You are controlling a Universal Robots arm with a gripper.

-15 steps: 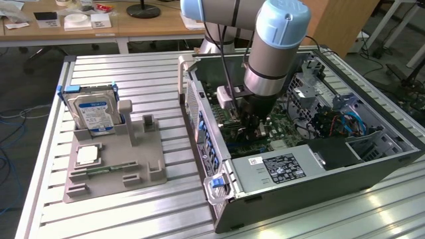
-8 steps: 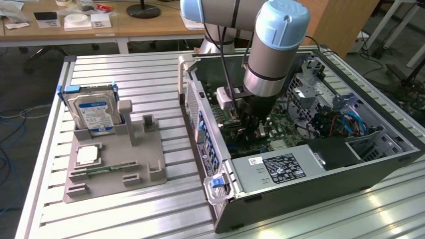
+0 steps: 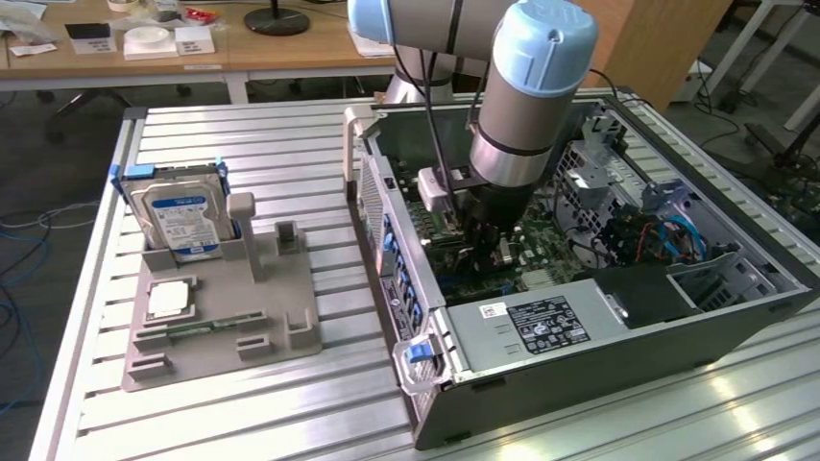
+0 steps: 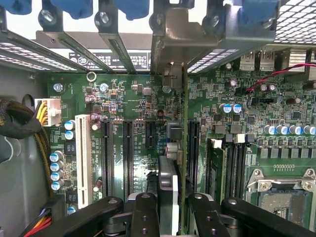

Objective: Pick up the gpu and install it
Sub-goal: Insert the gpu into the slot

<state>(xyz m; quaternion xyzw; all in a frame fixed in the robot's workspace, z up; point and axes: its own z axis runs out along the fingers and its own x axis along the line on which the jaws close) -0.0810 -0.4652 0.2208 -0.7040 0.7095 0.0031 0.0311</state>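
Clamped edge-on between the two black fingers [image 4: 144,217] of the gripper [image 4: 170,215]: the gpu [image 4: 169,197], a thin card standing upright, jaws narrowed onto its two faces. Held low inside the open computer case [image 3: 717,331], just above the green motherboard [image 4: 247,123], in line with the row of long black expansion slots [image 4: 127,153]; whether the card's edge is already touching a slot cannot be told. Silver end bracket [image 4: 175,47] of the card up against the case's rear wall, among the slot covers with blue clips [image 4: 74,7].

In the exterior view, arm [image 3: 532,96] with pale blue joint caps reaching straight down into the case, gripper [image 3: 485,252] deep among the boards.

Beside the slots in the wrist view: one white slot [image 4: 83,160], a white connector with yellow wires [image 4: 47,111], blue-topped capacitors [image 4: 58,170], memory slots [image 4: 232,168] and the metal processor socket [image 4: 284,190]. Printed strip on the rear wall too small to read.

Black label with white print on the silver power supply [image 3: 551,327], wording not legible.

Well apart, toward the exterior view's left, on the slatted metal table [image 3: 256,403]: grey parts holder [image 3: 230,307] with a hard drive [image 3: 180,216] upright in it, blue-and-white label facing out, text unreadable. Processor chip [image 3: 168,300] and narrow memory stick [image 3: 205,327] lying in the same holder.
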